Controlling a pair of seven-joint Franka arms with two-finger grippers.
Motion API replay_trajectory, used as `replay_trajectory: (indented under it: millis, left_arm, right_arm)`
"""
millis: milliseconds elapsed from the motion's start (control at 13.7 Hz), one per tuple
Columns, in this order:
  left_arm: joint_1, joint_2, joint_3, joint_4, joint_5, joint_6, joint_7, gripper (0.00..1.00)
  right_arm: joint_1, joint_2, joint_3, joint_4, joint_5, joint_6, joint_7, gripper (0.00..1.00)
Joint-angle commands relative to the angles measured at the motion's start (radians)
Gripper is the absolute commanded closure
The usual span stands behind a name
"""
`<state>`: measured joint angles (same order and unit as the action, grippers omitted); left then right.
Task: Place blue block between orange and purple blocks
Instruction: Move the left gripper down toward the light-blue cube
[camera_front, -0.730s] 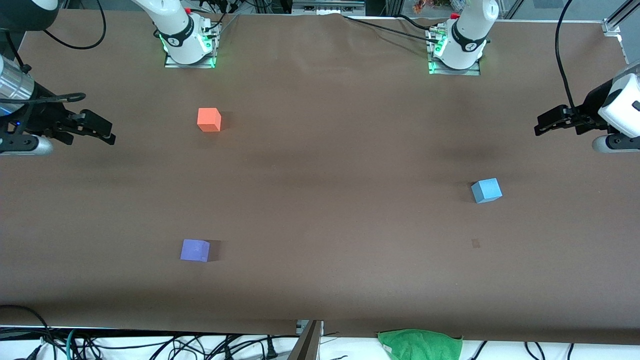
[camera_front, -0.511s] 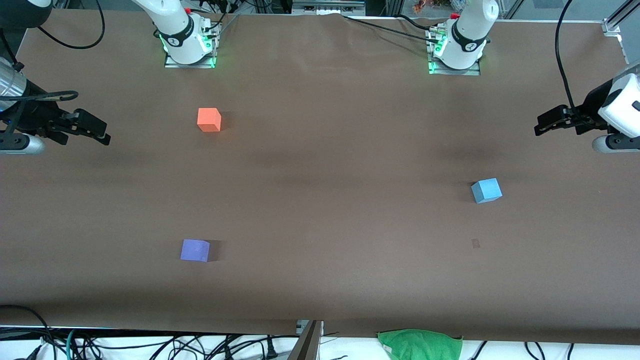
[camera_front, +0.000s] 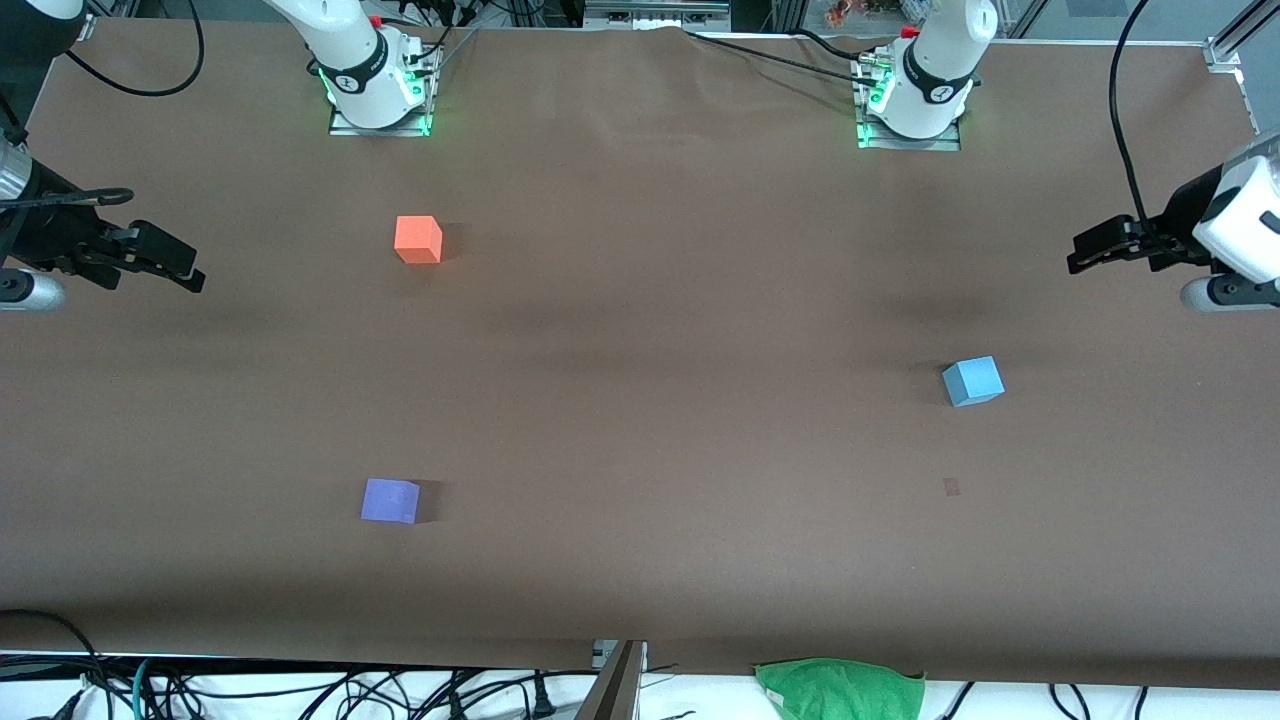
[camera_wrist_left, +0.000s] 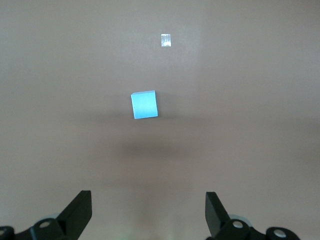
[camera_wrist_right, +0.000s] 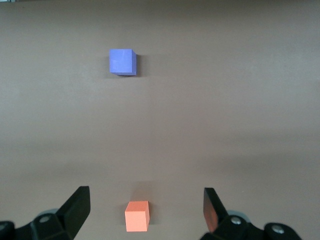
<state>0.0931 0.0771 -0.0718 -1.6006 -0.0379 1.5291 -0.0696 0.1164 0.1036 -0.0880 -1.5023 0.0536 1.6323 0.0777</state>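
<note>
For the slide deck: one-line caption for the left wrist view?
Open left claw above the brown table, blue block ahead between its fingers, untouched.

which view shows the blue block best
The left wrist view: the blue block sits large and centred, unobstructed. The front view shows it small, toward the left arm's end of the table. The right wrist view misses it.

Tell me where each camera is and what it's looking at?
Front view: high across the table, facing both arm bases; sees the blue block, orange block, purple block, the left gripper and the right gripper.
Left wrist view: on the left arm, looking down past its open gripper at the blue block.
Right wrist view: on the right arm, past its open gripper at the orange and purple blocks.
Shared: the front view shows every block.
</note>
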Motion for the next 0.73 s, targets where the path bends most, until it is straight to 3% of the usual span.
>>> replay_trajectory:
  millis: [0, 292, 657]
  left_arm:
    - [0.005, 0.093, 0.004, 0.007, 0.003, -0.004, 0.013, 0.0]
    - [0.007, 0.174, 0.004, -0.063, 0.006, 0.129, 0.013, 0.0]
    - [0.023, 0.249, 0.014, -0.234, 0.05, 0.446, 0.014, 0.0]
  right_arm:
    - [-0.008, 0.004, 0.008, 0.014, -0.012, -0.006, -0.016, 0.0]
    - [-0.004, 0.002, 0.008, 0.014, -0.009, -0.009, -0.016, 0.0]
    - [-0.009, 0.001, 0.004, 0.014, 0.006, -0.005, 0.004, 0.0]
